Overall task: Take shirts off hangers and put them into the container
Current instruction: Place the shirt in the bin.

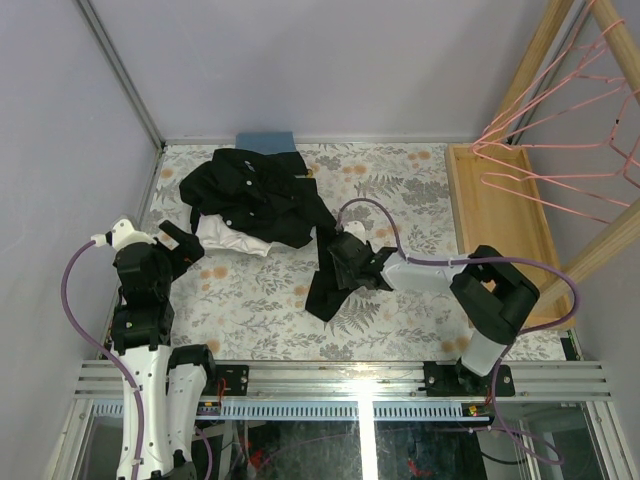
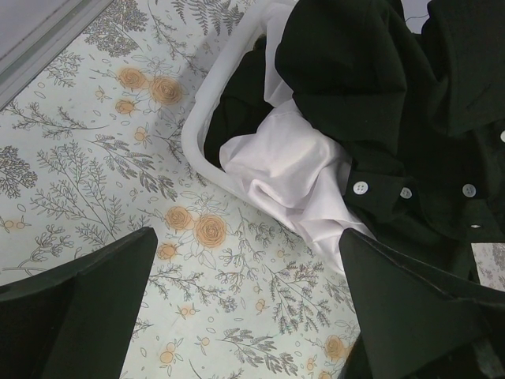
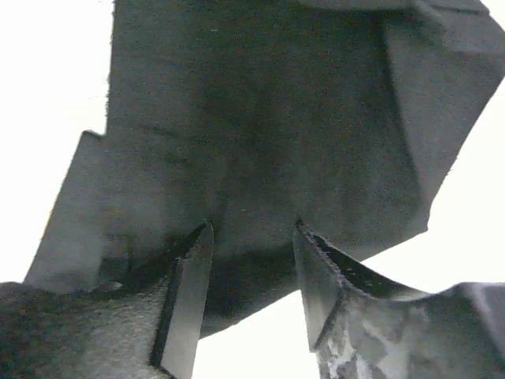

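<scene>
The right arm reached leftward, low across the counter (image 1: 250,300), its right pincer (image 1: 345,262) half closed around a fold of the black shirt (image 1: 322,292); whether it clamped the cloth I cannot tell. That shirt trailed from the container (image 2: 193,138) toward the near right. The left arm was folded near its base, with its left pincer (image 1: 178,240) wide open beside the container, which held a white shirt (image 2: 284,158).

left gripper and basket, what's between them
Only bare floral tabletop lies between the left gripper and the basket, as the left wrist view shows.
</scene>
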`<move>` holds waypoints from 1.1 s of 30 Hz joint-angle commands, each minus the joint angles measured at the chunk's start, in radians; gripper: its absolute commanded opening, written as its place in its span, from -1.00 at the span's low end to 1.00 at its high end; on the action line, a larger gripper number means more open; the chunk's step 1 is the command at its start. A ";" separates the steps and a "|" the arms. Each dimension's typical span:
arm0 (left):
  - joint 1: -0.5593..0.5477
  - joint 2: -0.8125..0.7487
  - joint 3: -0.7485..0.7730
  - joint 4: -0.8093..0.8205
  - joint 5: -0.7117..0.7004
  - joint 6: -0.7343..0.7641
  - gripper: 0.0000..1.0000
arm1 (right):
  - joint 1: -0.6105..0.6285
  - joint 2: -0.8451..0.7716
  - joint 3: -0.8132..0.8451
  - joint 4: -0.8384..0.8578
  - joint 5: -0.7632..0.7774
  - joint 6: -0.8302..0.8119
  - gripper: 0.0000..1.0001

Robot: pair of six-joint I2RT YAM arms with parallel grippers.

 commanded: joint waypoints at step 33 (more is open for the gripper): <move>0.005 0.000 -0.013 0.053 0.017 0.002 1.00 | 0.176 -0.014 0.001 -0.041 0.261 -0.037 0.29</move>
